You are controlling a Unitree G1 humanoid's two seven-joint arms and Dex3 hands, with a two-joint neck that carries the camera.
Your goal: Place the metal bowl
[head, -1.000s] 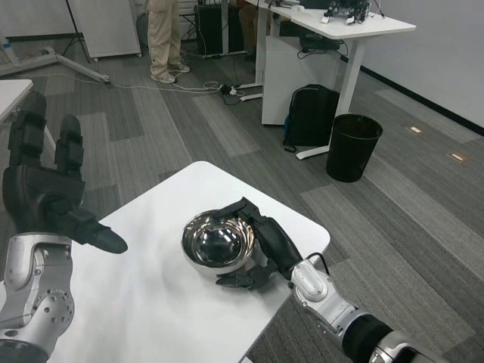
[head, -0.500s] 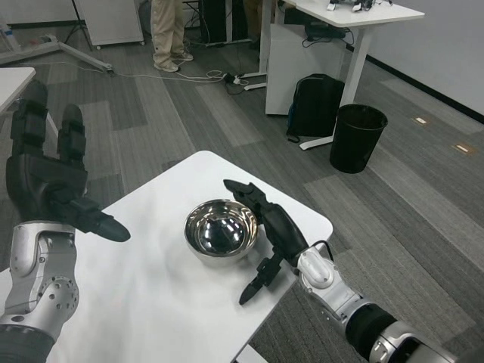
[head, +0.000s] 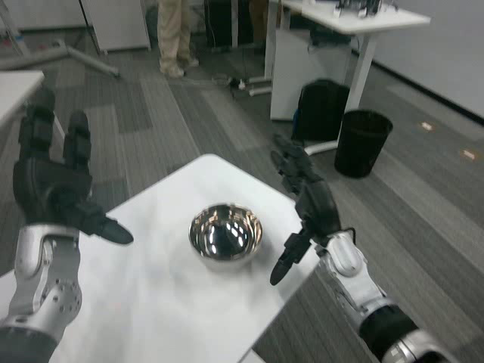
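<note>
The metal bowl (head: 225,240) stands upright on the white table (head: 151,302), near its far right corner, shiny inside and with nothing in it. My right hand (head: 306,208) hovers to the right of the bowl, fingers spread, a small gap from its rim and holding nothing. My left hand (head: 54,187) is raised over the table's left side, fingers spread, well apart from the bowl.
Beyond the table lies grey carpet. A black backpack (head: 321,112) and a black waste bin (head: 363,142) stand by a white desk (head: 340,30) at the back right. A person's legs (head: 175,34) show at the top. Another table edge (head: 15,87) is at far left.
My right hand has let go of the bowl and lifted up and to the right, away from its rim. The bowl stays on the table. The camera has shifted slightly.
</note>
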